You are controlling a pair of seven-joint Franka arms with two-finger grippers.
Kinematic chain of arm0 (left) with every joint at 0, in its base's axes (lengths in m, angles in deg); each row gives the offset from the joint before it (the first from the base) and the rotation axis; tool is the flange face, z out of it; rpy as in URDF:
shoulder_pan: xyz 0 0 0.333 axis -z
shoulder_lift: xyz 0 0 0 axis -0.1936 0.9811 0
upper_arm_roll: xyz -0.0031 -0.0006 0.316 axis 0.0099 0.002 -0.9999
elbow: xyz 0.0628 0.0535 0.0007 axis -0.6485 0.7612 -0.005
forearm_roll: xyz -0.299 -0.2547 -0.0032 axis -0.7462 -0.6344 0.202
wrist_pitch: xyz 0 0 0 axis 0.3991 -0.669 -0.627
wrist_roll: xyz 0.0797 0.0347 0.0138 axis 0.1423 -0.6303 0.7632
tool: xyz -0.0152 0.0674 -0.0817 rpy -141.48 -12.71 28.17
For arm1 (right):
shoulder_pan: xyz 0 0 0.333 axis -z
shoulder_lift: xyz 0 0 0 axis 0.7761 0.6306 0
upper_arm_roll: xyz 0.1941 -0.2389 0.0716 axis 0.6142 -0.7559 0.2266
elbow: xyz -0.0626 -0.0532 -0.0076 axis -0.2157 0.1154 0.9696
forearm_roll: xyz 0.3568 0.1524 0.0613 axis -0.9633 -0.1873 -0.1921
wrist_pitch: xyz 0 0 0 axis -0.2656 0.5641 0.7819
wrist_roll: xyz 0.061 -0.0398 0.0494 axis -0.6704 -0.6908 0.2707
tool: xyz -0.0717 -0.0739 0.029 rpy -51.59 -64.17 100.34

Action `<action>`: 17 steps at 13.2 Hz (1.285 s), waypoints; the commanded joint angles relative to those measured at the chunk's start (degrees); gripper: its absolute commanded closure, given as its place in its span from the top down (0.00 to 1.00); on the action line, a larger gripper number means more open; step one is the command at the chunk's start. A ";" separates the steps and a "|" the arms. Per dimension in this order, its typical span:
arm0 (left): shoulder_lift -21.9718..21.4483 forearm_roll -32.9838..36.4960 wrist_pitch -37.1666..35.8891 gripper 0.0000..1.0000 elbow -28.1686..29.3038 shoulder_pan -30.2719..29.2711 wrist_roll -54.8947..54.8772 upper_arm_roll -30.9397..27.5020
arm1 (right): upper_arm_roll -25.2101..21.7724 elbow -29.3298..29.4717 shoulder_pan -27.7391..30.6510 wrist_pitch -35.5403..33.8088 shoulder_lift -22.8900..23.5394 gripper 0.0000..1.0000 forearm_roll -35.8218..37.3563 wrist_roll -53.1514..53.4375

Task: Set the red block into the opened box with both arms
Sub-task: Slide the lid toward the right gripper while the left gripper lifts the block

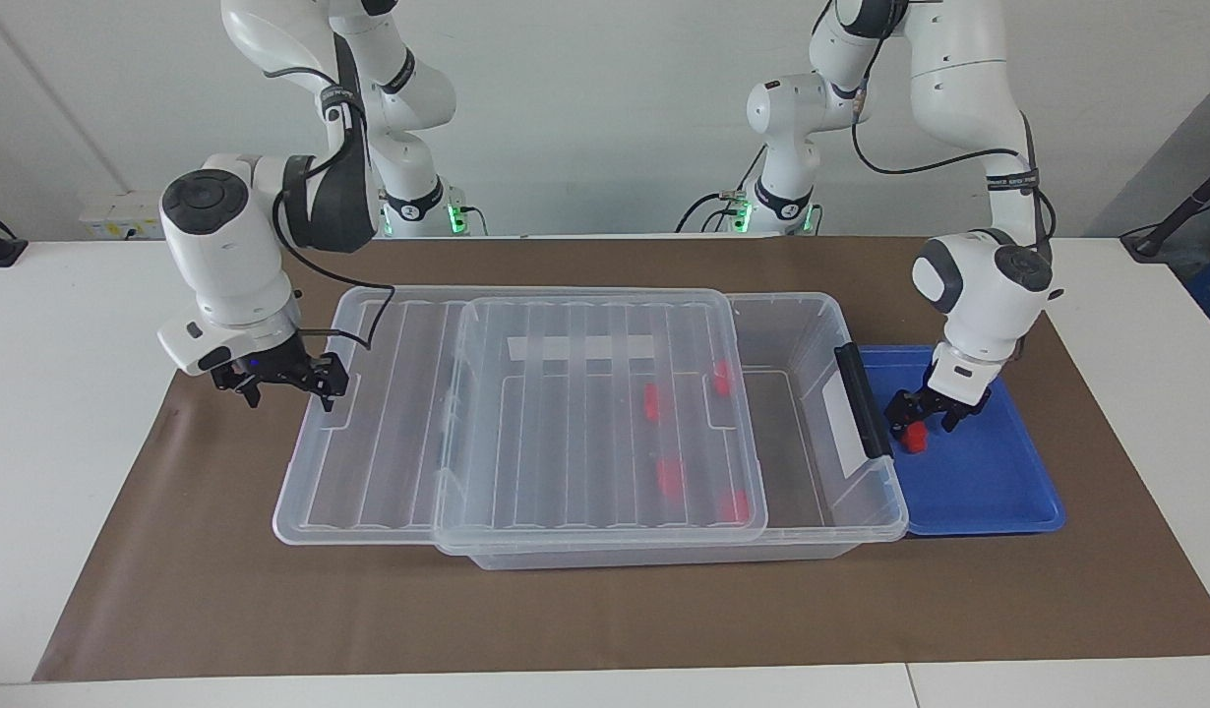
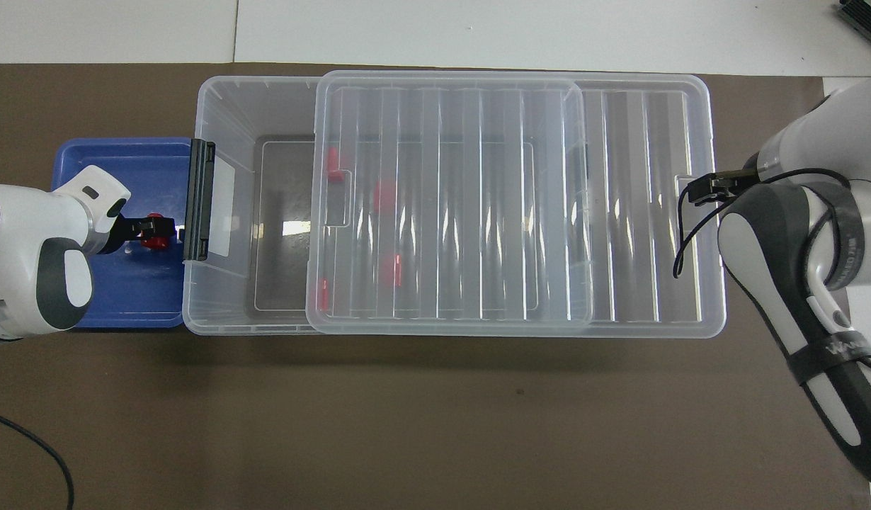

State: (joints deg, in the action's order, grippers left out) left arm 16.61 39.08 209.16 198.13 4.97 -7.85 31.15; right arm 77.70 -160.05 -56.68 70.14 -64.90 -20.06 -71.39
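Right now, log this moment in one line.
lid: part-slid off box | right hand: at lid edge | left hand: around red block

The red block (image 1: 915,439) is seen at frame right, on the blue tray (image 1: 998,492). The clear box (image 1: 812,511) is centred, its ribbed lid (image 1: 526,442) slid leftward, partly open.
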 commanded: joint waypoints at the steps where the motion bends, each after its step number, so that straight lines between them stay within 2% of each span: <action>1: -0.56 -0.92 1.80 0.48 1.35 0.12 -0.86 0.05 | 0.10 -0.13 1.37 -1.76 -0.58 1.00 2.48 -2.45; 3: -0.56 -0.92 1.63 0.18 1.26 0.21 -0.95 0.05 | 0.10 -0.13 2.34 -1.85 -0.58 1.00 2.66 -3.77; 5: -0.56 -0.92 1.02 0.00 0.99 0.39 -0.95 0.05 | 0.10 -0.13 2.96 -1.85 -0.75 1.00 3.88 -4.83; 8: -0.48 -0.92 -1.17 0.00 -0.66 0.48 -0.86 0.05 | 0.10 0.31 3.14 -2.90 -1.28 1.00 4.06 -5.27; 12: -0.47 -0.92 -17.05 0.00 -12.07 0.83 -0.60 0.14 | 0.54 1.71 2.52 -6.14 -4.17 1.00 3.02 -5.10; 15: -1.18 -0.92 -29.53 0.00 -20.95 1.00 -0.16 0.75 | 0.63 2.42 1.73 -9.65 -9.26 1.00 -0.31 -4.30; 17: -1.18 -1.01 -37.62 0.00 -27.97 3.10 3.95 0.75 | 0.54 4.17 1.82 -13.78 -11.99 1.00 -2.78 -4.39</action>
State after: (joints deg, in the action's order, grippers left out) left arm 15.17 38.85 178.49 176.23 6.08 -6.88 32.19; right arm 78.21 -156.54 -55.18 59.45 -73.96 -20.38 -75.33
